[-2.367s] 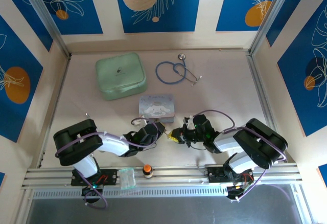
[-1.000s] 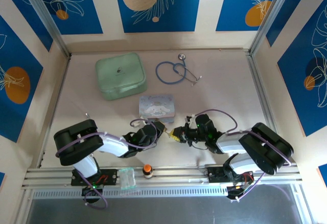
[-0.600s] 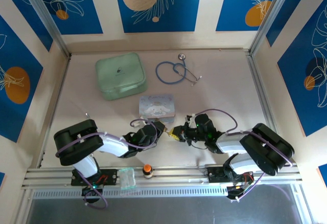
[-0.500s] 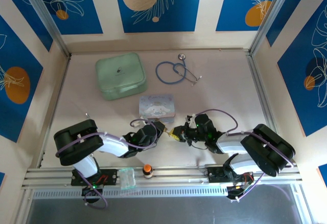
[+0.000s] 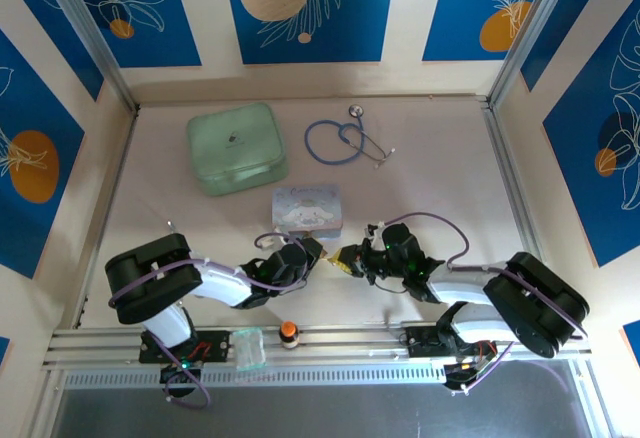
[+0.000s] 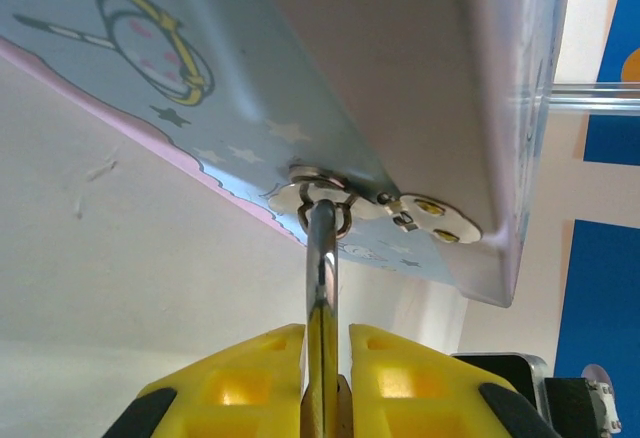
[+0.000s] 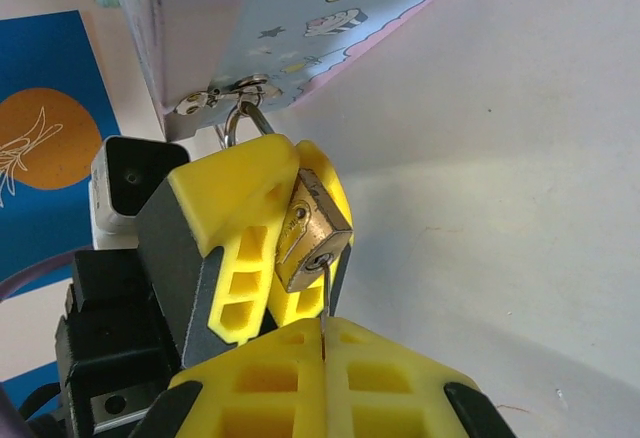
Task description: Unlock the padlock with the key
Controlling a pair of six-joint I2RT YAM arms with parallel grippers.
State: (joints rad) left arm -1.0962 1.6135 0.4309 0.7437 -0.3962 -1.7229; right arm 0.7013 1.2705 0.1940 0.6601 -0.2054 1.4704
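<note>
L gripper (image 6: 325, 343) was clamped on the tiny brass-gold padlock (image 7: 312, 230), whose thin silver shackle (image 6: 321, 248) hung thru the hasp (image 7: 225, 93) of the pale blue cartoon tin (image 7: 300, 18). Keyhole end faced the R gripper (image 7: 323, 353), which pinched the very small thin silver key (image 7: 323, 296). Blade lay at an angle to lock's long axis, tip at the keyhole; depth unclear. Next push & turn probably falls to the R arm.

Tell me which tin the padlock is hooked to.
The small pale blue cartoon-printed tin: the tiny brass padlock's silver shackle passes through its latch ring. The larger plain mint-green tin sits farther back, away from both arms.
</note>
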